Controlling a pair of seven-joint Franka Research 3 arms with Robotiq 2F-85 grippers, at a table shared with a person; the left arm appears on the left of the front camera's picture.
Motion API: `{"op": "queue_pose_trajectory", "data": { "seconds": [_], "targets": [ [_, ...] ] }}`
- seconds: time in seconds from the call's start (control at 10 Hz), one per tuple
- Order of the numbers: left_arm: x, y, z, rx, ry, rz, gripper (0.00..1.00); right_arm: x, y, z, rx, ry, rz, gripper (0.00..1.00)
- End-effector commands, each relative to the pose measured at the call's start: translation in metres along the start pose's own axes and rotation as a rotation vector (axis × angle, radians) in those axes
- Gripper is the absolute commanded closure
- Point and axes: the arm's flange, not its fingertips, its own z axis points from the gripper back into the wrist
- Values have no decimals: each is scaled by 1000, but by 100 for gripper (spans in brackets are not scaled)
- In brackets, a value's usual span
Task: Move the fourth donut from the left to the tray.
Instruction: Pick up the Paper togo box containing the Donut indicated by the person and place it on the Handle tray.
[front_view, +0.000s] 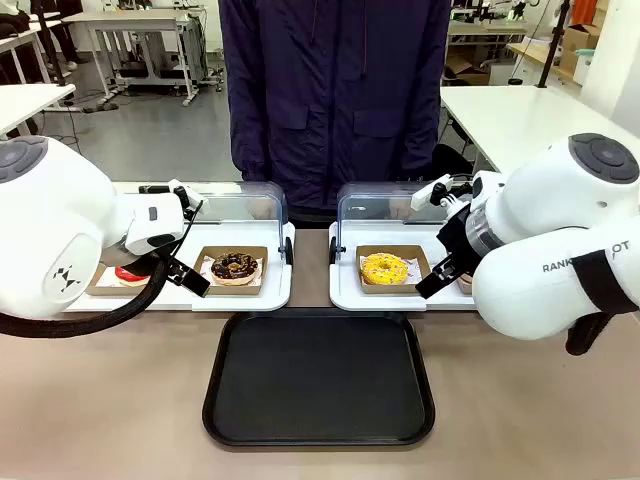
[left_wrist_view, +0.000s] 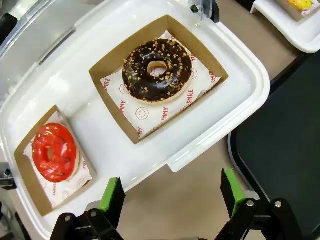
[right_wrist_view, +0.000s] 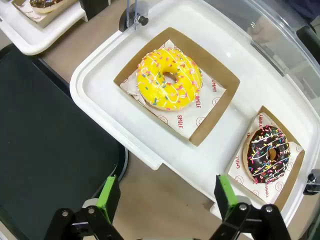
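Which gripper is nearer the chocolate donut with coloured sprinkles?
Right. The right gripper hangs open at the edge of the white display tray holding the sprinkled chocolate donut; the left gripper hangs at the other display tray, beyond the black tray.

In the front view the right arm (front_view: 550, 250) stands in front of the right end of the right display tray (front_view: 345, 295) and covers nearly everything lying there. The left arm (front_view: 50, 240) hides most of the red donut (front_view: 130, 274) and its brown holder. The person (front_view: 335, 100) is cut off by the top edge above the chest.

In the left wrist view the yellow donut (left_wrist_view: 301, 4) is clipped by the top edge. The tray (left_wrist_view: 285, 140) runs out past the right and bottom edges.

In the right wrist view the crumb-topped donut (right_wrist_view: 44, 3) is cut by the top edge. The tray spills past the left and bottom edges. The display tray under the fourth donut (right_wrist_view: 270, 156) runs out at the right edge.
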Motion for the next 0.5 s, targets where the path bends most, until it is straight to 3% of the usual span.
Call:
{"op": "queue_pose_trajectory", "data": {
  "seconds": [0.0,0.4],
  "targets": [
    [0,0,0,0,0,0,0,0,0,0,0,0,0,0],
    [0,0,0,0,0,0,0,0,0,0,0,0,0,0]
  ]
}}
